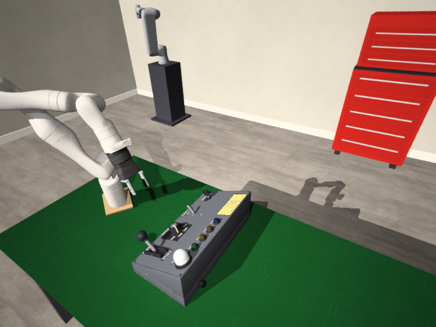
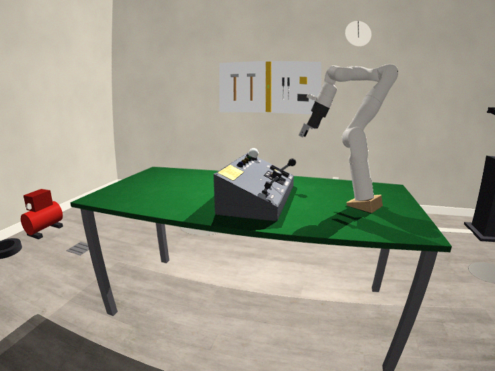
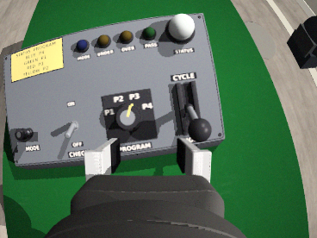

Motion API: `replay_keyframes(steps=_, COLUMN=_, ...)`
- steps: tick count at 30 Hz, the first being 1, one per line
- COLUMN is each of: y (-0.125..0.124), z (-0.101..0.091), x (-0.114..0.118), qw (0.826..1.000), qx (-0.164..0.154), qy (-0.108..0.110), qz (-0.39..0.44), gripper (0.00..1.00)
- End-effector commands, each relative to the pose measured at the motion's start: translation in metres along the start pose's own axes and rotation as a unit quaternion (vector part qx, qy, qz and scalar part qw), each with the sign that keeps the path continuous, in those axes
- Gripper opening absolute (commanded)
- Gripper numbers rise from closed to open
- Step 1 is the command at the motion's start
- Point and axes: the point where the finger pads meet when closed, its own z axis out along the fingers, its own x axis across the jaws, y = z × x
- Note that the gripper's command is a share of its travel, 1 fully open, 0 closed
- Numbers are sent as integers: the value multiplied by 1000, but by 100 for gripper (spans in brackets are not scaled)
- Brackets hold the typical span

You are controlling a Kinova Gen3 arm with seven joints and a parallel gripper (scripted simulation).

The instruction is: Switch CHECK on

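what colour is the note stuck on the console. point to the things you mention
Yellow note (image 1: 232, 204) (image 2: 231, 172) (image 3: 37, 59), clearest in the wrist view.
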Motion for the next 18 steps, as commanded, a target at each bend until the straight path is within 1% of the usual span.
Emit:
replay_keyframes(steps=1, y=-4, z=4, x=-5, qw=1000, qx=1, qy=14, qz=-4, gripper=100)
replay_keyframes(steps=6, y=-20, z=16, x=-34, qw=999, qx=18, qy=40, qz=-22, gripper=100)
replay_keyframes(steps=9, y=-26, z=29, x=-59, qw=998, qx=25, qy=47, qz=-36, gripper=100)
replay_keyframes(steps=11, y=-27, z=39, x=-78, qw=998, qx=26, qy=46, qz=-46, gripper=100)
replay_keyframes(steps=14, y=-24, z=53, x=-106, qw=997, qx=23, qy=37, qz=-58, gripper=100)
replay_keyframes(steps=16, y=-24, z=53, x=-106, qw=997, qx=23, qy=37, qz=-58, gripper=100)
replay_keyframes(steps=18, y=-20, z=62, x=-123, qw=997, qx=19, qy=28, qz=-64, gripper=100)
